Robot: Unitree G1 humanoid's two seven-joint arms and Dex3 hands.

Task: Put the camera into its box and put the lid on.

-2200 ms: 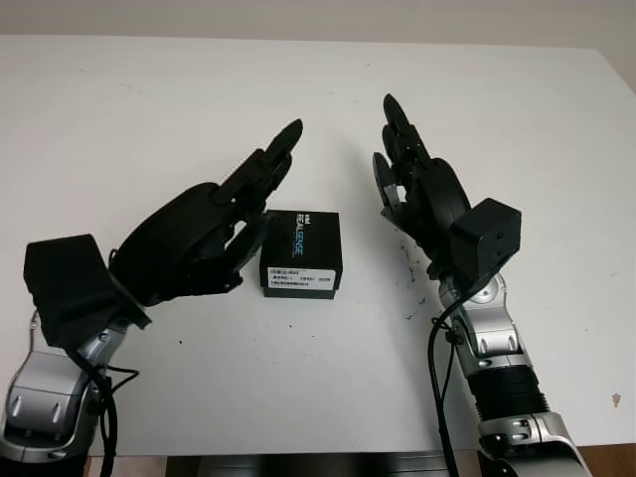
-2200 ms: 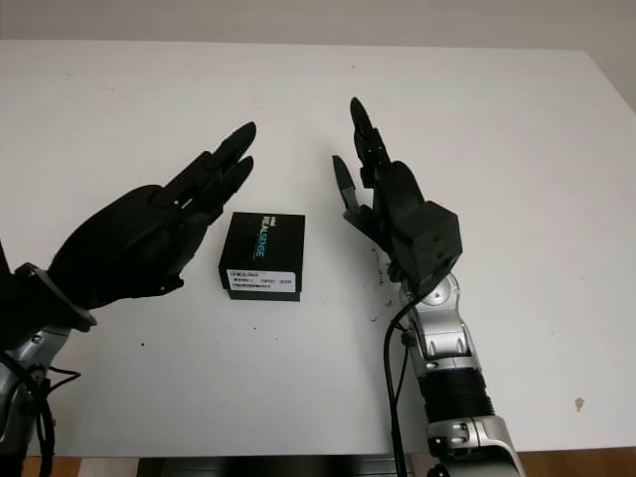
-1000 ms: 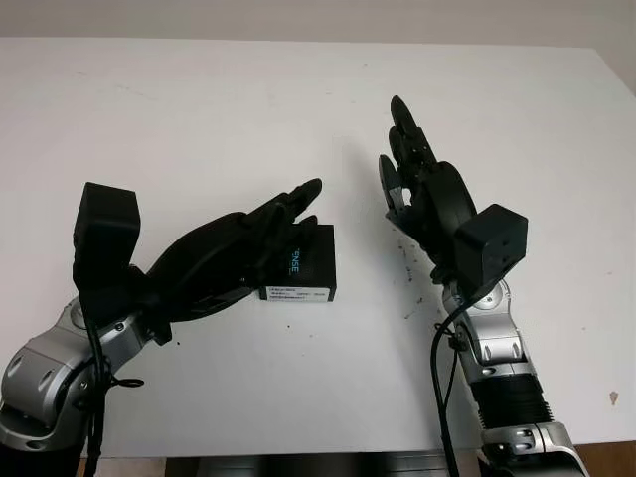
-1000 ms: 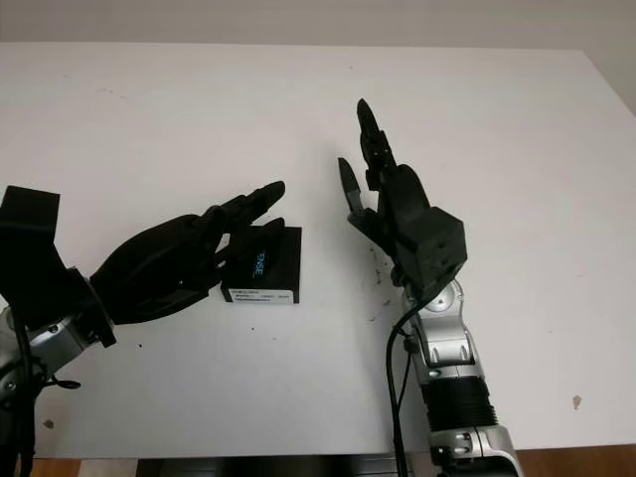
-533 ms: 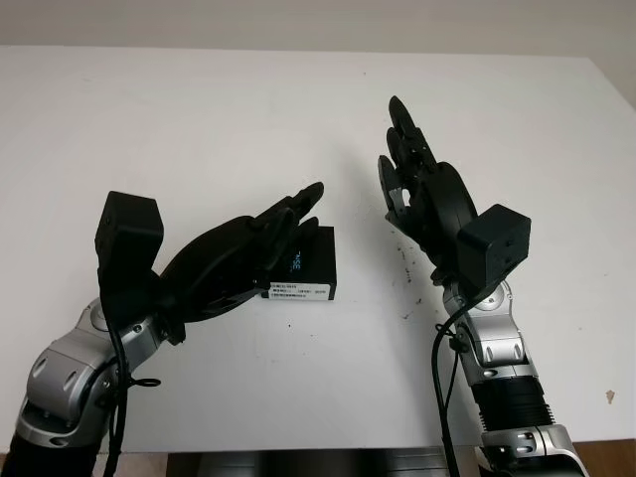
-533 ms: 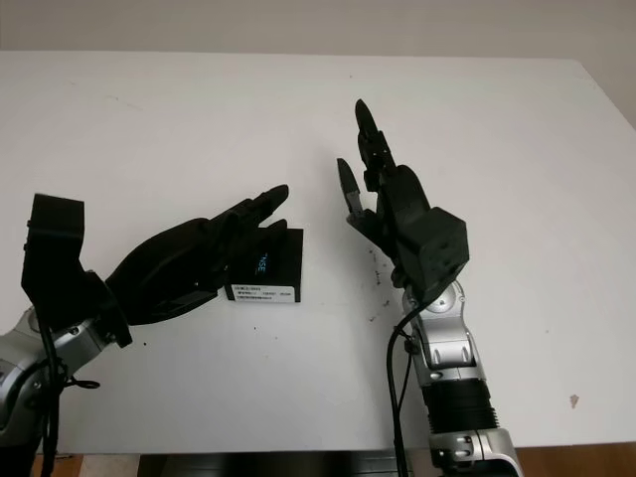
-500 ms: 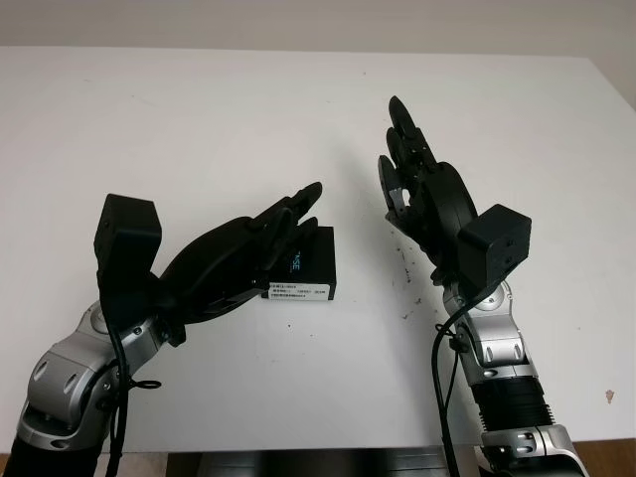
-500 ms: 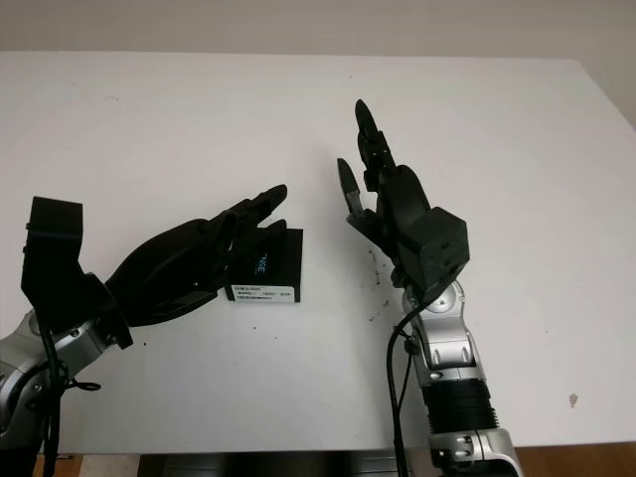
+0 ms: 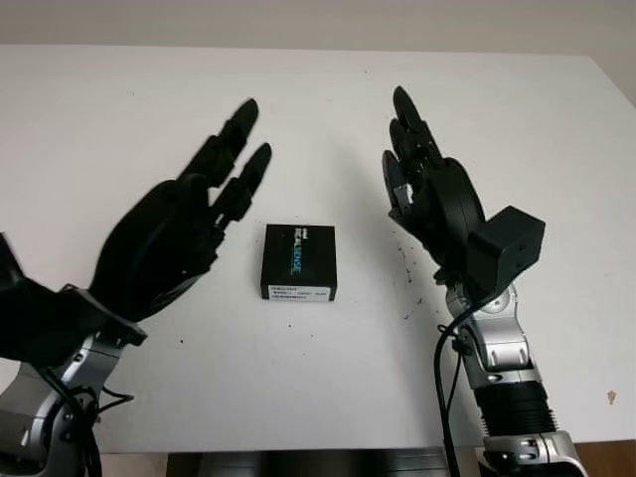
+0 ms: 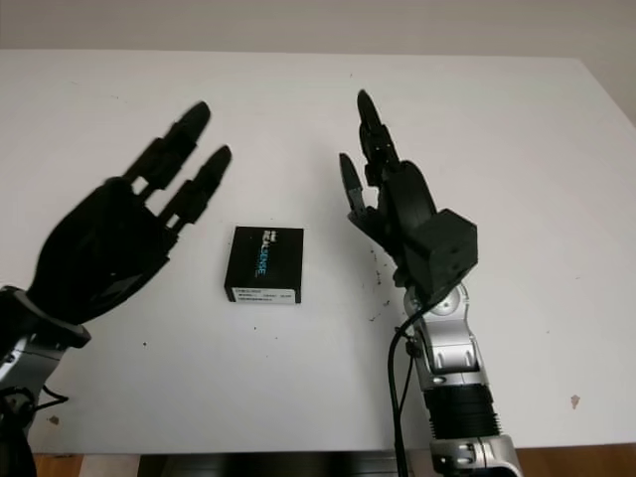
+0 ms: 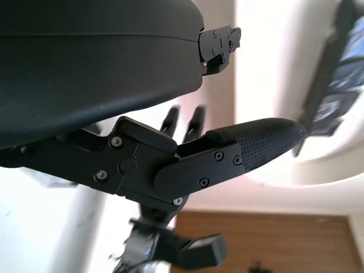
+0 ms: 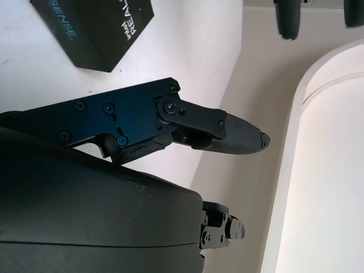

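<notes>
Black box [image 9: 298,261] lies closed on white worktop [image 9: 119,109], lid on; task looks essentially done. Left robot hand [image 9: 179,234] raised beside it, open, holding nothing. Right robot hand [image 9: 427,194] likewise open, on the box's other side.

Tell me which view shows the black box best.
The left eye view: the black box lies whole and uncovered on the white table, lid on, label readable, between the open left hand and open right hand. The right eye view matches. Both wrist views catch it partly.
</notes>
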